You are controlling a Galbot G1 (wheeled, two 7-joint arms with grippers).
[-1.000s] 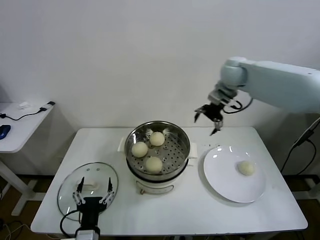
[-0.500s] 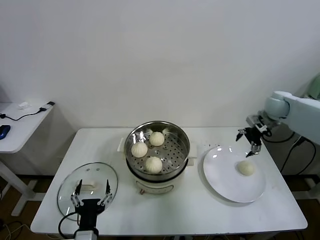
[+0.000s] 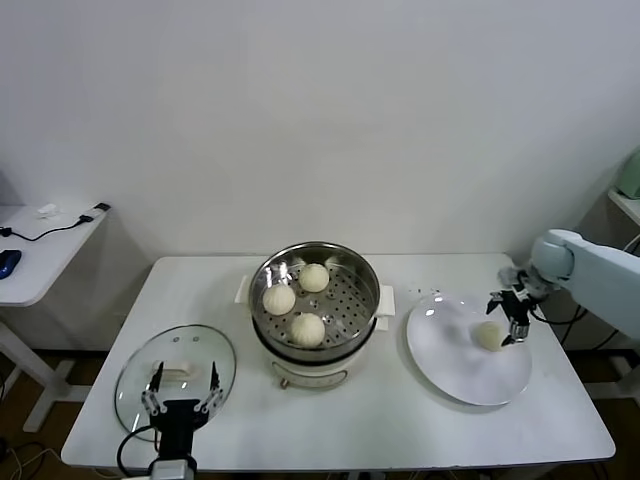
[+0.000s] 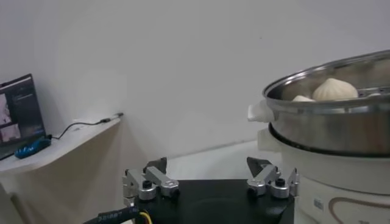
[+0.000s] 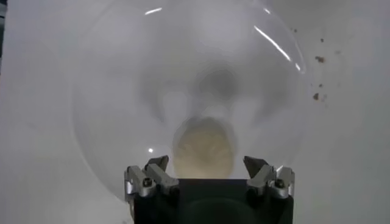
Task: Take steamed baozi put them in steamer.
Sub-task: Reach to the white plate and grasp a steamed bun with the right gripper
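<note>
The steamer (image 3: pixel 315 300) stands mid-table with three cream-white baozi (image 3: pixel 308 328) on its perforated tray; it also shows in the left wrist view (image 4: pixel 341 128). One baozi (image 3: pixel 489 336) lies on the white plate (image 3: pixel 455 372) at the right. My right gripper (image 3: pixel 510 322) is open, just above this baozi, fingers to either side of it; the right wrist view shows the bun (image 5: pixel 203 148) between the open fingers (image 5: pixel 155 167). My left gripper (image 3: pixel 181 388) is open and parked at the front left, over the glass lid.
The round glass lid (image 3: pixel 135 375) with a white knob lies at the table's front left. A side table (image 3: pixel 40 250) with a cable and a blue object stands to the left. Dark crumbs (image 5: pixel 318 59) dot the table by the plate.
My right arm swung from above the steamer's back right over to the plate and came down over the last baozi. The left arm stayed put.
</note>
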